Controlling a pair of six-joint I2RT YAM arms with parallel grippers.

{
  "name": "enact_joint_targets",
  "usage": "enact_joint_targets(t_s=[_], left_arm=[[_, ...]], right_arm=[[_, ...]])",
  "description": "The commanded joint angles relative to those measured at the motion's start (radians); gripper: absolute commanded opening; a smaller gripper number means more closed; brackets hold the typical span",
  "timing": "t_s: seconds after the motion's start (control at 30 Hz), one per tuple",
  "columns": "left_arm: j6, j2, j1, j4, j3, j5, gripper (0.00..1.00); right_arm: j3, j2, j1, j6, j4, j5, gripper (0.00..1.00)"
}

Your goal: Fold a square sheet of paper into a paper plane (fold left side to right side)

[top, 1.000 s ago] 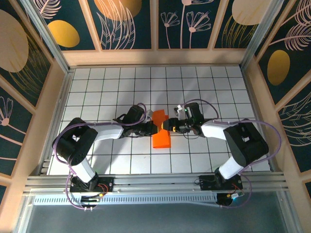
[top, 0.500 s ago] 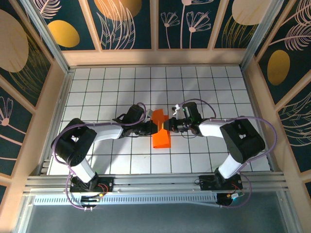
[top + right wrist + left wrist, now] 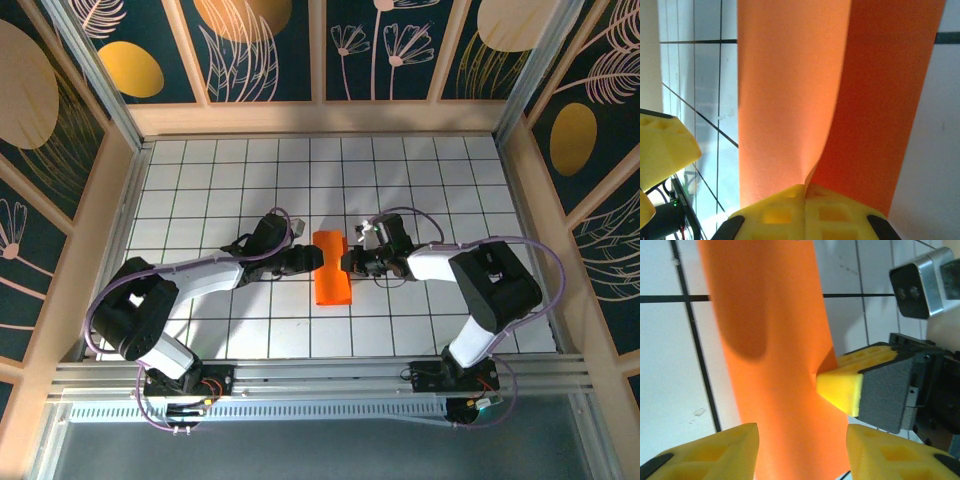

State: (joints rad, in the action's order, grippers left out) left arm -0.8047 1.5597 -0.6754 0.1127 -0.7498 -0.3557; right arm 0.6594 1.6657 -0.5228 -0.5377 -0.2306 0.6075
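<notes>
The paper lies mid-table, folded into a narrow strip; the pointed folds remain, I'd guess. At its three o'clock the right claw pinches its edge. At nine, the left claw stands spread.

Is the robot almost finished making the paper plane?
Not nearly. Done: the thin bright orange sheet of paper lies doubled over as a long strip on the white tiled table. In hand: the right gripper is shut on one raised layer at its edge, while the left gripper stands open over it. Left: no pointed nose or wings show, so most folds remain.
</notes>
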Motion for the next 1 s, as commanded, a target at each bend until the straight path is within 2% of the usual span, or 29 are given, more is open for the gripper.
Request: enact_joint_targets(t_s=[0.0, 0.43, 0.6, 0.83, 0.97], left_arm=[[-0.006, 0.024, -0.006, -0.041, 0.011, 0.036, 0.52], [-0.014, 0.126, -0.009, 0.01, -0.017, -0.008, 0.54], [-0.014, 0.148, -0.021, 0.019, -0.037, -0.02, 0.5], [-0.015, 0.204, -0.027, 0.009, -0.056, 0.001, 0.49], [-0.012, 0.223, -0.03, -0.001, -0.061, 0.013, 0.45]], right_arm=[[0.03, 0.014, -0.015, 0.008, 0.036, -0.035, 0.04], [0.031, 0.011, -0.019, 0.012, 0.055, -0.054, 0.04], [0.029, 0.01, -0.019, 0.016, 0.059, -0.054, 0.04], [0.032, 0.009, -0.019, 0.018, 0.061, -0.052, 0.05], [0.032, 0.006, -0.019, 0.018, 0.063, -0.051, 0.09]])
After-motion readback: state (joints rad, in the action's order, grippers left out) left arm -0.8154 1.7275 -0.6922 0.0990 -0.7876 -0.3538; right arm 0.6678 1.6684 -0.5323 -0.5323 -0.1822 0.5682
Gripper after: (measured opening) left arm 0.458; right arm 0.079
